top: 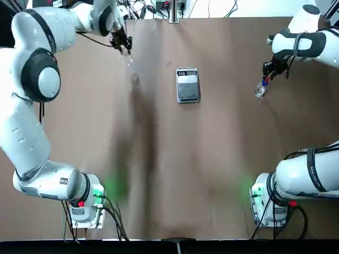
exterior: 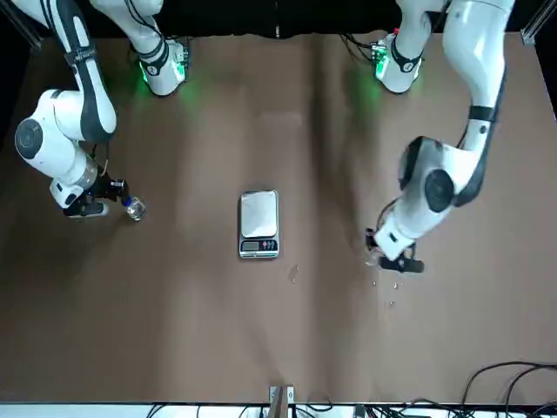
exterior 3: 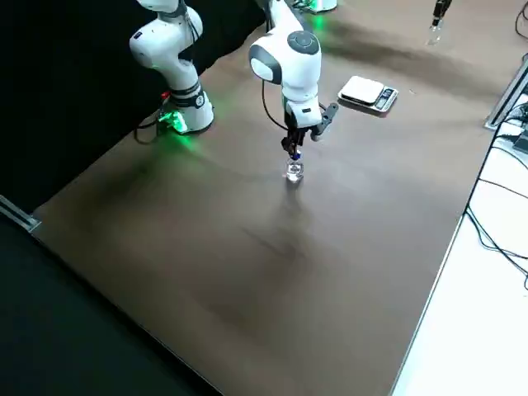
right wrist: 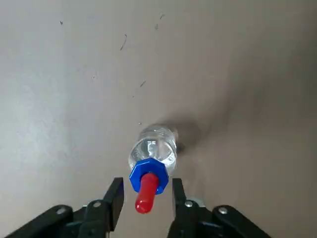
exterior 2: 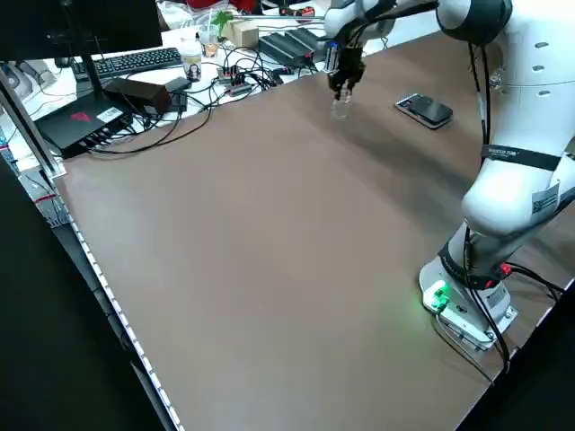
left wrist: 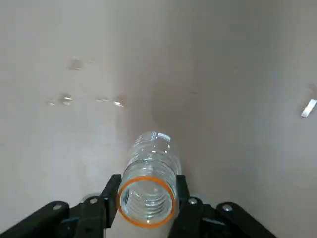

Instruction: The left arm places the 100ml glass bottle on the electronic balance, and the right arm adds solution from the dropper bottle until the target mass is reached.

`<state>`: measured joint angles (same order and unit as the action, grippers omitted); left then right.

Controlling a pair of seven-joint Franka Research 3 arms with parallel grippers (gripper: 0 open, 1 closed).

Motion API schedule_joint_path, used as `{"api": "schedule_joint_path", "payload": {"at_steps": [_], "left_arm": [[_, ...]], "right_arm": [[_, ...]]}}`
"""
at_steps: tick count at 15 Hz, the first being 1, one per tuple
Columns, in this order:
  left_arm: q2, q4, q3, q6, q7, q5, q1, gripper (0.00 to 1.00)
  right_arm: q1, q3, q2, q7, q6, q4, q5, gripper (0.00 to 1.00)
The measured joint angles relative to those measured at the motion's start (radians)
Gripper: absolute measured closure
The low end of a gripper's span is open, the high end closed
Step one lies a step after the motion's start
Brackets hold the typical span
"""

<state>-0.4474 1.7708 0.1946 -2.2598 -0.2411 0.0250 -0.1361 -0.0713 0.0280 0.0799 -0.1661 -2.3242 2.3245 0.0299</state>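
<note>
The clear 100ml glass bottle (left wrist: pixel 150 148) has an orange-rimmed mouth, and my left gripper (left wrist: pixel 147 198) is shut on its neck. This is at the far left of the table, with the left gripper (top: pixel 125 48) holding the glass bottle (top: pixel 130 60) up in the air. The silver electronic balance (top: pixel 187 85) lies at the far middle with nothing on its pan. At the far right stands the dropper bottle (right wrist: pixel 152 148) with a blue collar and a red bulb. My right gripper (right wrist: pixel 146 198) is open, with a finger on each side of the bulb and a gap to both.
Both arm bases (top: pixel 87 203) glow green at the near edge. Cables, a keyboard (exterior 2: pixel 135 61) and boxes crowd the bench past the far edge. Small shiny specks (left wrist: pixel 64 99) dot the brown table near the glass bottle.
</note>
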Motion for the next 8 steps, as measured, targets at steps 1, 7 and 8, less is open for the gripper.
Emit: {"api": "schedule_joint_path", "payload": {"at_steps": [1, 7, 8], "left_arm": [[0.000, -0.017, 0.000, 0.021, -0.028, 0.000, -0.035, 0.52], [-0.071, -0.173, -0.023, 0.116, -0.239, 0.000, -0.279, 0.52], [-0.094, -0.199, -0.046, 0.116, -0.270, 0.000, -0.323, 0.52]], "right_arm": [[0.000, 0.000, 0.001, 0.000, 0.000, 0.000, 0.000, 0.52], [0.000, 0.000, 0.006, -0.001, -0.004, 0.000, -0.001, 0.63], [0.000, 0.000, 0.007, -0.001, -0.006, 0.000, -0.001, 0.63]]}}
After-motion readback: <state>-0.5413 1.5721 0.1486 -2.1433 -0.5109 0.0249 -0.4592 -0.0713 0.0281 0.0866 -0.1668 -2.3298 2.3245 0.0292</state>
